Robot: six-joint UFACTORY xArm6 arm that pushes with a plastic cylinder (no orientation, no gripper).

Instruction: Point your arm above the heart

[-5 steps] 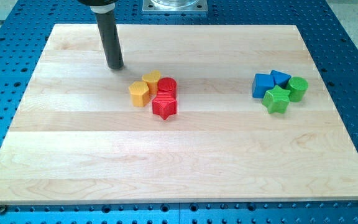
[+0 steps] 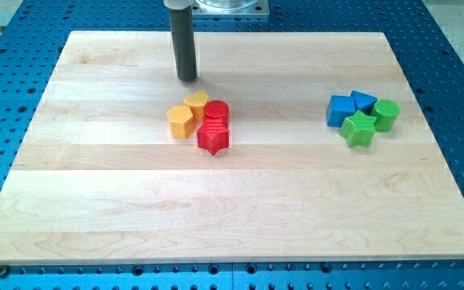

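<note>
My tip point(image 2: 187, 79) stands on the wooden board point(image 2: 95, 185) just above the yellow heart block point(image 2: 196, 103), with a small gap between them. A yellow hexagon block point(image 2: 180, 121) lies at the heart's lower left. A red cylinder point(image 2: 216, 114) and a red star block point(image 2: 213, 138) touch the cluster on its right side.
At the view's right sits a second cluster: a blue cube point(image 2: 341, 109), a blue triangle block point(image 2: 363, 101), a green cylinder point(image 2: 386, 114) and a green star point(image 2: 358, 129). A metal arm base point(image 2: 226, 6) is at the view's top edge.
My tip has moved to the view's right and slightly up, from the board's upper left to a spot just above the yellow heart. No block has moved.
</note>
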